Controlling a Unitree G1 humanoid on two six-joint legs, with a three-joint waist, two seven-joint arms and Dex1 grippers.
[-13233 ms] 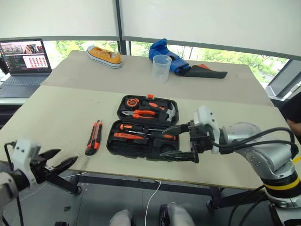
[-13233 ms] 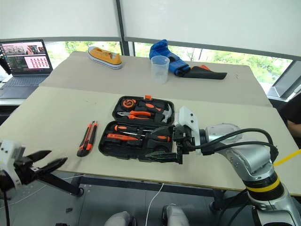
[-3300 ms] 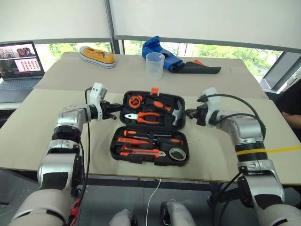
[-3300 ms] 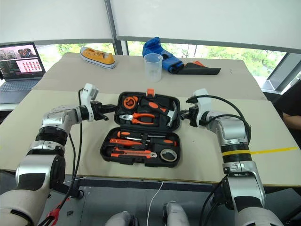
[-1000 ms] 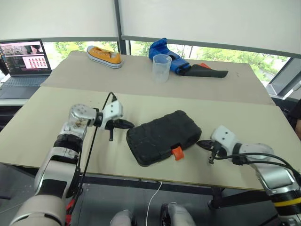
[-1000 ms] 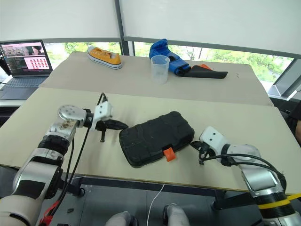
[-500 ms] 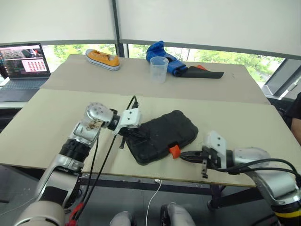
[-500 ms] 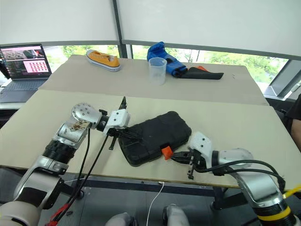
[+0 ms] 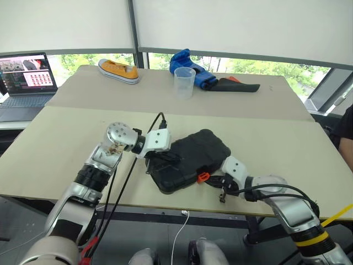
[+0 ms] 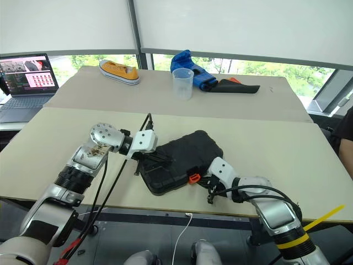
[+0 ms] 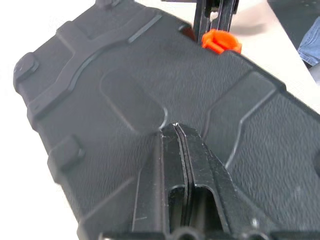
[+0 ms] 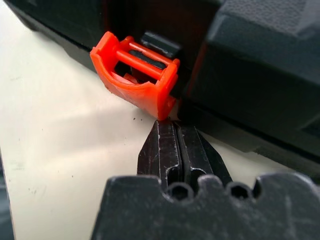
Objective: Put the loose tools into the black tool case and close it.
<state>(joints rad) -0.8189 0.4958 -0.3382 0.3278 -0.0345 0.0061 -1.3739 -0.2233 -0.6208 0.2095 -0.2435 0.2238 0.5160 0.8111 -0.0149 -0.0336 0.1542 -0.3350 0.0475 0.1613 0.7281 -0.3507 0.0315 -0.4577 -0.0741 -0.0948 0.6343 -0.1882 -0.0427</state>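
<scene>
The black tool case (image 9: 193,156) lies closed and skewed on the tan table (image 9: 287,149), near its front edge. Its orange latch (image 9: 202,177) sticks out of the front side, flipped open. My left gripper (image 9: 165,159) is shut and its tips rest on the textured lid (image 11: 125,75). My right gripper (image 9: 211,180) is shut, low on the table, with its tips right under the latch (image 12: 137,75). The loose tools are out of view.
At the back of the table stand a clear cup (image 9: 183,83), a yellow shoe (image 9: 118,70), a blue cloth bundle (image 9: 190,61) and a slim black pouch (image 9: 237,86). A laptop (image 9: 25,77) sits at far left. The table's front edge runs just below the case.
My left gripper has moved right from beside the case onto its lid. My right gripper has slid left along the table up to the orange latch. The case stays closed.
</scene>
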